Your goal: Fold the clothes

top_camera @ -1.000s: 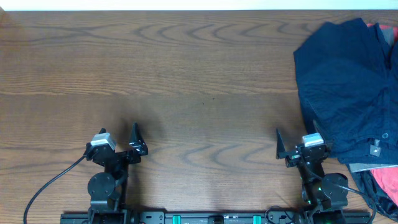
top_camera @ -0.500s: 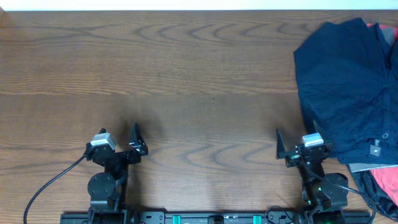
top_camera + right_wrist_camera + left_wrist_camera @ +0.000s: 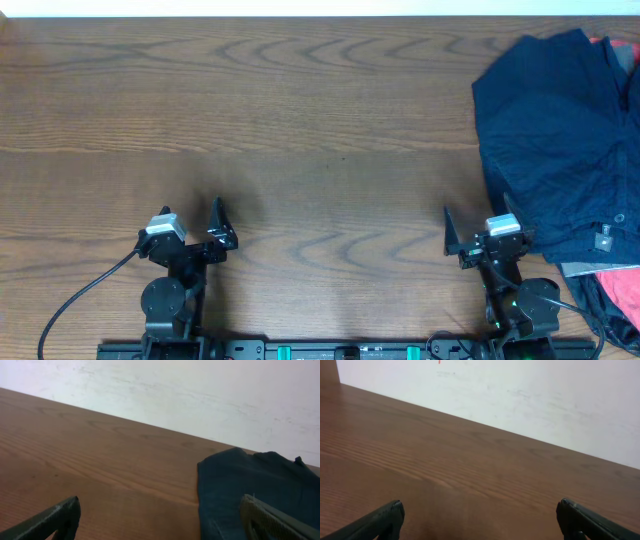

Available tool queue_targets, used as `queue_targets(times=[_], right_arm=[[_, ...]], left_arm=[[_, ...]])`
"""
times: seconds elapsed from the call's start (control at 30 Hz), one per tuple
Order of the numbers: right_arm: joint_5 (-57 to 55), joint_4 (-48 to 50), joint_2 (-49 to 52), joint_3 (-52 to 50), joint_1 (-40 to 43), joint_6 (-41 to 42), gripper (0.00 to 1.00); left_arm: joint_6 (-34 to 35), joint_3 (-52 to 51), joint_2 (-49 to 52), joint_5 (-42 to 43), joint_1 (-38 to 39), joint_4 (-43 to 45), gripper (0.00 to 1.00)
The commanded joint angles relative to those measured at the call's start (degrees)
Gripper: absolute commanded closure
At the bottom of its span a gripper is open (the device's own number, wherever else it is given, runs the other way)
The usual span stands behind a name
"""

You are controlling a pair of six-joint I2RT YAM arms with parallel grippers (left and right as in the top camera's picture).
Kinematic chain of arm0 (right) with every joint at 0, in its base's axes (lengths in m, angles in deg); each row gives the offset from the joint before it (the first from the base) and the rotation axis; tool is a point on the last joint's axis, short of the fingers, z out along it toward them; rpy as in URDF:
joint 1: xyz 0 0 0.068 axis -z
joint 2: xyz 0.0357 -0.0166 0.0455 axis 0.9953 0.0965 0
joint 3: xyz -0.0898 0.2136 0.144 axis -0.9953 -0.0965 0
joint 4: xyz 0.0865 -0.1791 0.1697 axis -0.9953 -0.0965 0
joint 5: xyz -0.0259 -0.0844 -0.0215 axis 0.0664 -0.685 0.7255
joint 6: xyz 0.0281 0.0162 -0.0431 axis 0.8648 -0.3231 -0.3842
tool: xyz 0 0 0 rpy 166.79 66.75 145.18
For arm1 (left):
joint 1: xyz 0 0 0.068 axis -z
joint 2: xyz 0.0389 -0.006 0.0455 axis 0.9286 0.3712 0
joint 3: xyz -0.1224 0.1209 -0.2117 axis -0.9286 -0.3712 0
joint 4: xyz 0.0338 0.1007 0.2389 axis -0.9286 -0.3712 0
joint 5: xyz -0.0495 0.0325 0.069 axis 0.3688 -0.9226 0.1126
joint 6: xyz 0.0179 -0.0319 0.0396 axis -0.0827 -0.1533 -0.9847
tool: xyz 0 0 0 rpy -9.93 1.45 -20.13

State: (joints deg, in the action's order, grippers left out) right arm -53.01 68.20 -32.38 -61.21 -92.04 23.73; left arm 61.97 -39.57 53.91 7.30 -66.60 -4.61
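Idle at the lower left of the overhead frame, the black two-finger left end effector point(image 3: 190, 226) sits released, its fingertips spread wide and holding nothing. Its wrist camera shows only bare boards and a white wall point(image 3: 520, 395). The brown wood-grain counter point(image 3: 320, 130) lies open across the centre.

At the lower right, the matching right end effector point(image 3: 478, 226) is likewise spread wide and empty. It is parked just beside the lower left hem of the clothes point(image 3: 550, 150), a rumpled heap of dark navy blue cloth that fills the right edge from top to near the bottom. A small grey tag point(image 3: 604, 240) shows at the heap's lower right, and a strip of red fabric point(image 3: 622, 295) peeks out below it.

No fold has begun, so the step in hand looks to be the first pick. The right arm is the nearer one. It would do best to pinch a single layer at the near left edge and draw one garment clear of the red fabric onto the open centre. There the left arm can take the opposite edge and pull the wrinkles flat before any crease is made.
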Motion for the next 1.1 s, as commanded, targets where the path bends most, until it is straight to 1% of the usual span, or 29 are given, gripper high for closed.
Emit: queue_targets(times=[0.0, 0.1, 0.2, 0.3, 0.33, 0.47, 0.57, 0.67, 0.73, 0.83, 0.93, 1.07], right_arm=[[0.4, -0.1, -0.3, -0.1, 0.5, 0.0, 0.01], [0.3, -0.2, -0.3, -0.1, 0.5, 0.1, 0.01], [0.7, 0.2, -0.3, -0.1, 0.4, 2.1, 0.01], [1.5, 1.5, -0.3, 0.0, 0.4, 8.6, 0.01], [1.5, 1.3, -0.3, 0.3, 0.4, 9.5, 0.01], [-0.2, -1.3, 0.7, 2.7, 0.4, 9.5, 0.01], [-2.9, -4.9, 3.8, 6.6, 0.4, 9.5, 0.01], [-6.1, -8.3, 9.7, 11.3, 0.5, 9.5, 0.01], [-6.3, -9.5, 14.8, 14.6, 0.5, 9.5, 0.01], [-6.3, -12.2, 24.4, 20.1, 0.5, 9.5, 0.01], [-6.3, -17.9, 35.5, 27.2, 1.0, 9.5, 0.01], [-8.6, -28.8, 51.7, 38.8, 3.6, 9.5, 0.01]], left_arm=[[0.0, -1.8, -0.3, -0.3, -0.2, -0.9, 0.02], [0.0, -1.8, -0.3, -0.3, -0.2, -0.9, 0.02], [0.3, -1.8, -0.3, 0.5, -0.2, -0.9, 0.02], [3.8, -1.4, -0.3, 3.1, -0.2, -0.7, 0.02], [3.7, -1.0, -0.2, 4.3, -0.2, -0.9, 0.02], [3.7, 2.3, 1.6, 6.0, -0.2, -3.5, 0.02], [3.7, 6.5, 5.2, 6.8, -0.2, -7.2, 0.02], [3.7, 11.6, 11.1, 6.9, -0.2, -11.5, 0.02], [3.7, 16.1, 16.2, 6.8, -0.2, -15.1, 0.02], [3.3, 23.4, 24.3, 6.9, -0.2, -21.7, 0.02], [1.5, 31.2, 32.9, 6.8, -0.2, -29.6, 0.02], [-0.3, 39.8, 42.6, 6.8, -0.2, -38.4, 0.02]])
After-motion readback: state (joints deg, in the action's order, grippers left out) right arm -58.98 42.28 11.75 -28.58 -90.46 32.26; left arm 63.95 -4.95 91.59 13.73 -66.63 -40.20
